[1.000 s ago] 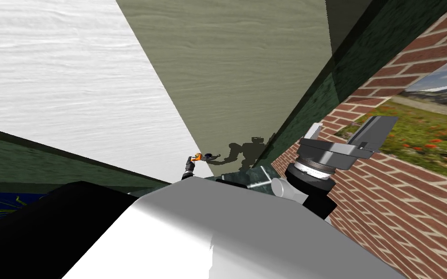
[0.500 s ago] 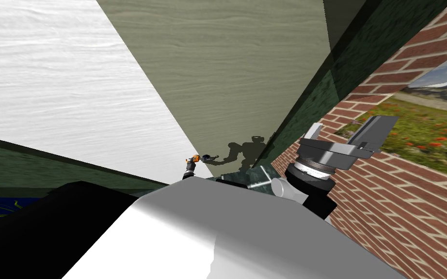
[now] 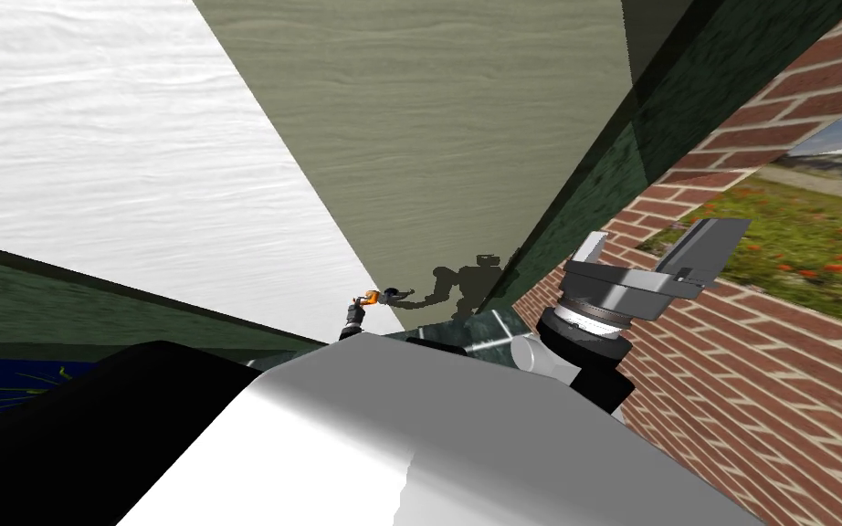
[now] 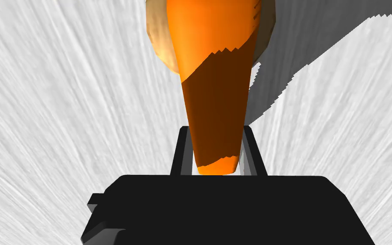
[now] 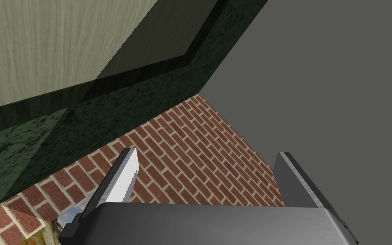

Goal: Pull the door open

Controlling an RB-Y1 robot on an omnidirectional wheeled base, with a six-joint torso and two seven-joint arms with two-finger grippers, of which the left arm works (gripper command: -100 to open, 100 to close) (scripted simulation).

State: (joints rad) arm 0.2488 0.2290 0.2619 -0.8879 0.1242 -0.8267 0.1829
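Left gripper (image 4: pixel 216 132): its fingers (image 4: pixel 181 149) are clamped on the narrow free end of the orange handle (image 4: pixel 214 85), one on each side.
Handle: a tapered lever. Its long axis runs from a round tan plate (image 4: pixel 159 40) on the door straight back toward the gripper's dark body, with the wide end at the plate and the thin end between the fingers.
Door (image 3: pixel 136 164): white with a faint wood grain. It spreads behind the handle, and the handle's shadow falls across it.
Where the handle sits: in the head view it is a small orange spot at the left gripper (image 3: pixel 369 299), close to the door's edge.
Beside that edge: an olive-green, wood-grained surface (image 3: pixel 465 137) with the robot's shadow (image 3: pixel 465 285) on it.
Right gripper (image 3: pixel 661 247): held up to my right, well apart from the handle. Its fingers (image 5: pixel 123 178) are spread wide with nothing between them.
Frame (image 3: pixel 593 183): a dark green, mottled band between the olive-green surface and the brick wall (image 3: pixel 757 383).
On the brick wall: a meadow picture (image 3: pixel 803 237) of grass and red flowers. I cannot tell whether it is a picture or a window.
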